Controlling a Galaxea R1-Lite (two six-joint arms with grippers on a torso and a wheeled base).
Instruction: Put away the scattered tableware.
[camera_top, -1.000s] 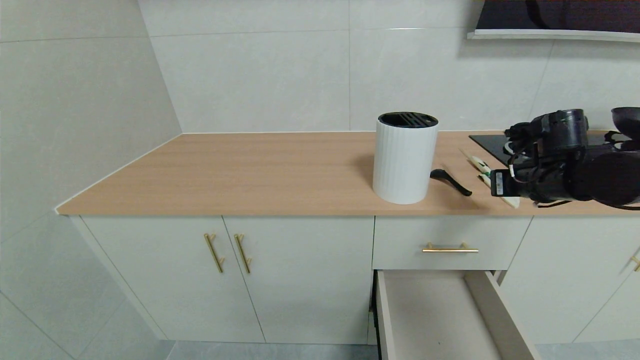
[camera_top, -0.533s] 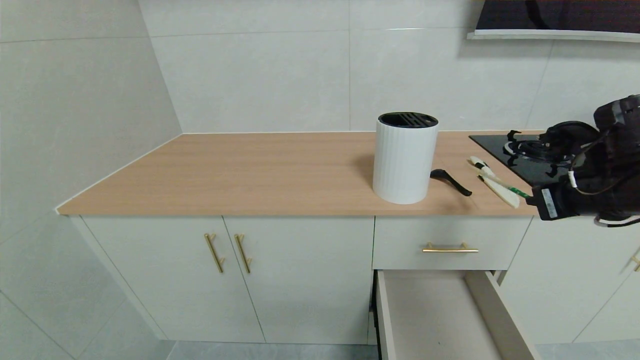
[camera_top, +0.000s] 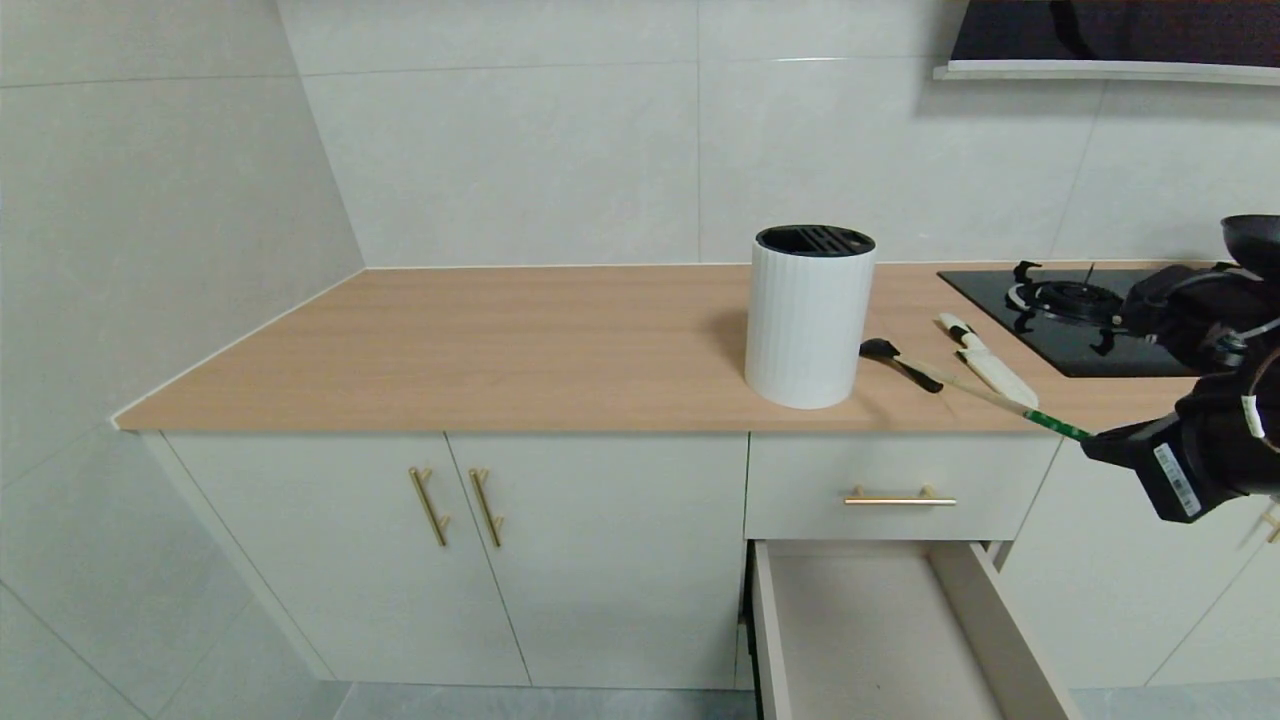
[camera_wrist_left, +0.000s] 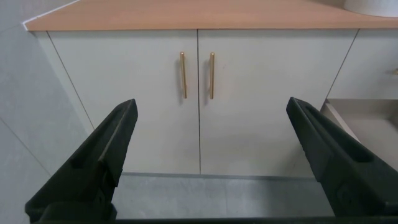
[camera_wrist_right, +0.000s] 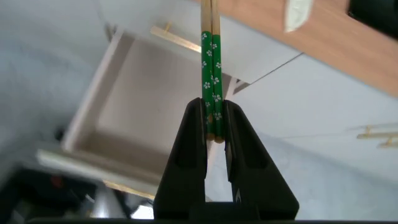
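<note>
Your right gripper (camera_top: 1100, 446) has moved out past the edge of the wooden counter (camera_top: 520, 340) to 4 o'clock of the ribbed white holder (camera_top: 808, 320), pinched shut on two slim, green-ended chopsticks (camera_top: 985, 397). Your left gripper (camera_wrist_left: 211, 107) gapes wide, holding nothing.

Right claw (camera_top: 1095, 442) grips what look like chopsticks (camera_top: 1000, 402) off the counter (camera_top: 500, 340) edge.

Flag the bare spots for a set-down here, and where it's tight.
Free: the countertop from the left wall corner across to the white holder, and the open drawer floor below. Crowded: the strip between holder and cooktop, where a black utensil and white utensil lie, with the chopsticks in the right gripper slanting over it.
</note>
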